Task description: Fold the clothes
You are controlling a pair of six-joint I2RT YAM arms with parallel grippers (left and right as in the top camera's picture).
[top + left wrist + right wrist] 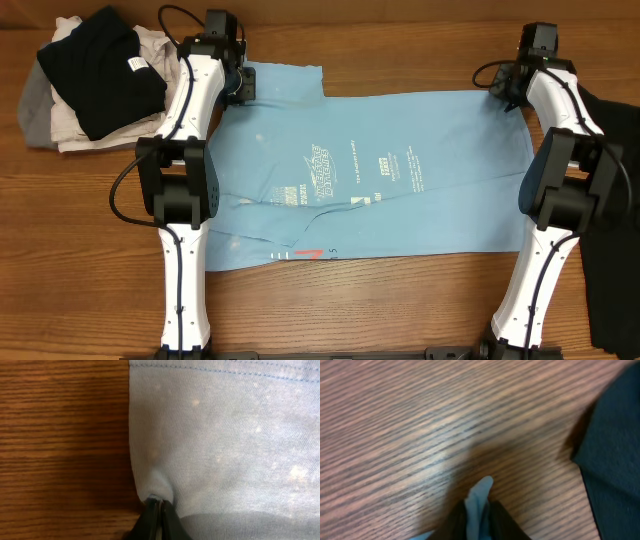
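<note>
1. Far-left corner: pile (55, 125) of clothes w/ a black shirt (110, 70) on top. It sits close beside the L arm, apart from the T-shirt.
2. Left gripper (159, 510): fingers together, pinched on the T-shirt's far-left edge by the sleeve. In the wrist view the cloth edge runs up from the pinch w/ bare wood beside it, and a stitched hem crosses the top.
3. T-shirt (420, 190): light blue, spread flat mid-table between both arms, print up. A strip of the near edge is turned over by the red mark. Bare table (400, 310) runs along the near edge, w/ a thinner strip past the far edge.
4. Right gripper (480, 510): closing on the far-right corner, w/ a blue fold poking up between the fingers.
5. Dark cloth (612, 200): lies along the R table edge beside the R arm. Wrist view shows wood between it and the gripper.
</note>
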